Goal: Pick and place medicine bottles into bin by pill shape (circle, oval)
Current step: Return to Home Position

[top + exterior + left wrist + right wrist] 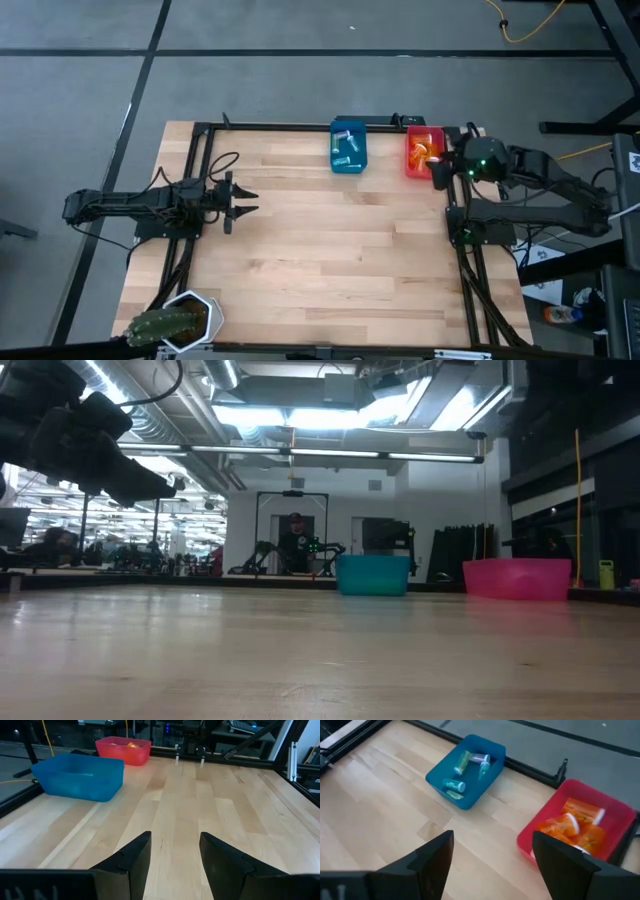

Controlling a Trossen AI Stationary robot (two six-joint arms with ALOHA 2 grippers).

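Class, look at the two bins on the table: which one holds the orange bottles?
The pink bin, beside the right gripper, holds the orange bottles; the blue bin next to it holds only teal and pale bottles.

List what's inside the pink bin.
The pink bin holds orange pill bottles with pale caps, piled together. The pile covers anything beneath it, so no exact count is possible.

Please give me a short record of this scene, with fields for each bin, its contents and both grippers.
blue bin: at the far edge of the table
blue bin contents: teal and pale bottles
pink bin: beside the blue bin, to its right in the high view
pink bin contents: orange bottles
left gripper: open, empty, over the table's left side
right gripper: open, empty, near the pink bin
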